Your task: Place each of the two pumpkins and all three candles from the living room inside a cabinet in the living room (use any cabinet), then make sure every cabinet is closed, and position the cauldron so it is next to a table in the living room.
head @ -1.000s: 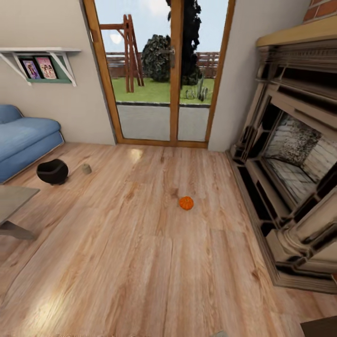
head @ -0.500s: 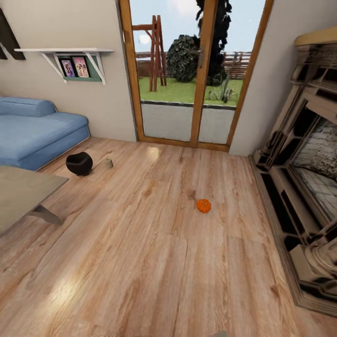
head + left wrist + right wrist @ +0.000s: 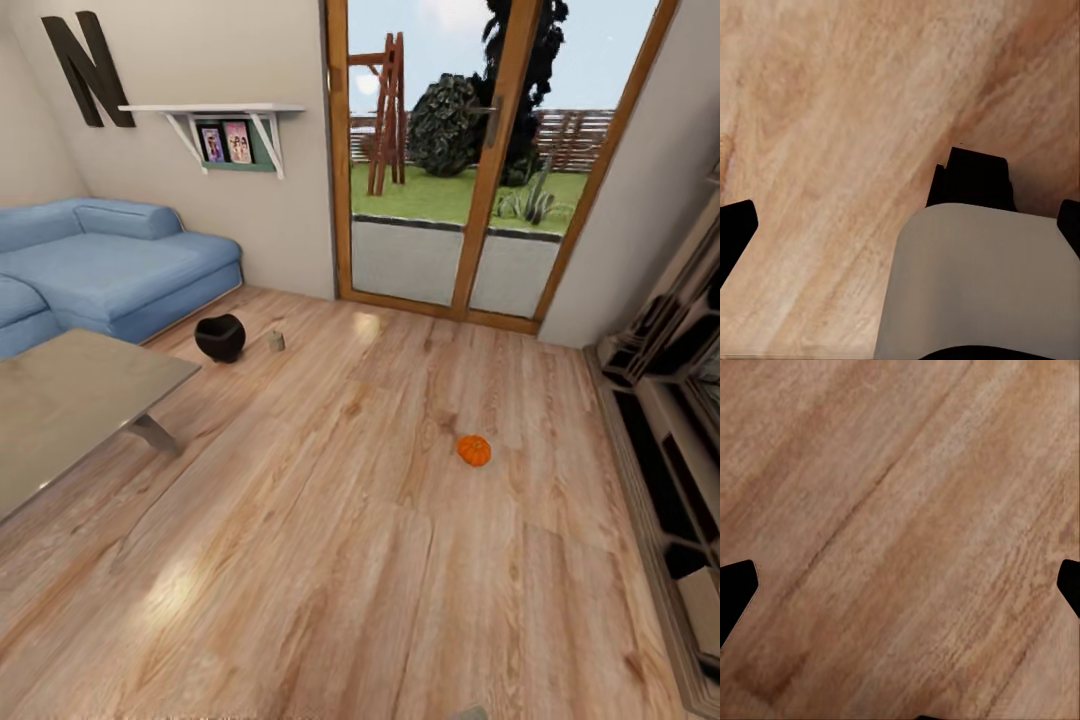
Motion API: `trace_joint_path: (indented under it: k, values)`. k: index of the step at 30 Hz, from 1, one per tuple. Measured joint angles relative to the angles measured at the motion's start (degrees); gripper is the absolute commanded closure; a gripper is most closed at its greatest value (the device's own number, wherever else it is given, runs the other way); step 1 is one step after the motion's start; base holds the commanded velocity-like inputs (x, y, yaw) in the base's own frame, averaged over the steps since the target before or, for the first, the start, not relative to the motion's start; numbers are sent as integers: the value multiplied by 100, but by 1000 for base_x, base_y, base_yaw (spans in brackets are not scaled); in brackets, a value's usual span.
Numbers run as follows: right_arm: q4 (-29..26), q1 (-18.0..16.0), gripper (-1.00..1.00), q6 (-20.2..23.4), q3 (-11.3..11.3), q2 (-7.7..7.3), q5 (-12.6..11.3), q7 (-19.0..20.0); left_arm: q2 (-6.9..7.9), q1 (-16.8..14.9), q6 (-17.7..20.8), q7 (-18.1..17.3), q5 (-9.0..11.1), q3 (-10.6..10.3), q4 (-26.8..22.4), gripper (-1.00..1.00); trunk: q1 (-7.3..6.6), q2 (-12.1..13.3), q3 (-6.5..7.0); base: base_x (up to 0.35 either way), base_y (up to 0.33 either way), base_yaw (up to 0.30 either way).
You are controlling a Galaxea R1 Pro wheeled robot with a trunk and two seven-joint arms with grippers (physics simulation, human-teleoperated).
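One small orange pumpkin (image 3: 474,450) lies on the wood floor right of centre in the head view. A black cauldron (image 3: 220,337) stands on the floor near the sofa, with one stubby candle (image 3: 276,341) just to its right. A grey table (image 3: 70,410) fills the left foreground. The cabinet is out of view. In the left wrist view my left gripper (image 3: 900,229) is open over bare floor, with a pale part of the robot's body below it. My right gripper (image 3: 900,585) is open too, with only floorboards between its dark fingertips (image 3: 735,592).
A blue sofa (image 3: 110,265) runs along the left wall under a shelf (image 3: 215,112) with pictures. Glass doors (image 3: 480,170) stand at the back. The grey fireplace (image 3: 670,420) lines the right edge. Open floor lies between table and pumpkin.
The camera has turned left: sofa and table have come further into the picture and the fireplace has slid off to the right. Pumpkin, cauldron and candle stay put on the floor.
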Motion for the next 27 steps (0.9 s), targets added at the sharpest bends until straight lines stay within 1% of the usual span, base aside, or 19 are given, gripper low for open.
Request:
trace_joint_path:
  k: [11, 17, 21, 27]
  values:
    - [0, 0, -100, 0, 0, 0, 0, 2, 0, 0, 1, -1, 0, 0, 0, -100, 0, 0, 0, 0, 0, 290]
    - [0, 0, -100, -2, 0, -24, 0, -1, 0, 0, 1, -1, 0, 0, 0, -100, 0, 0, 0, 0, 0, 284]
    - [-3, 0, -100, 5, 0, -33, 16, -4, 0, 1, 0, -1, 0, 0, -1, -100, 0, 0, 0, 0, 0, 92]
    - [-1, 0, -100, 42, 0, -43, 20, 1, 0, 0, 1, 1, 0, 0, 0, -100, 0, 0, 0, 0, 0, 7]
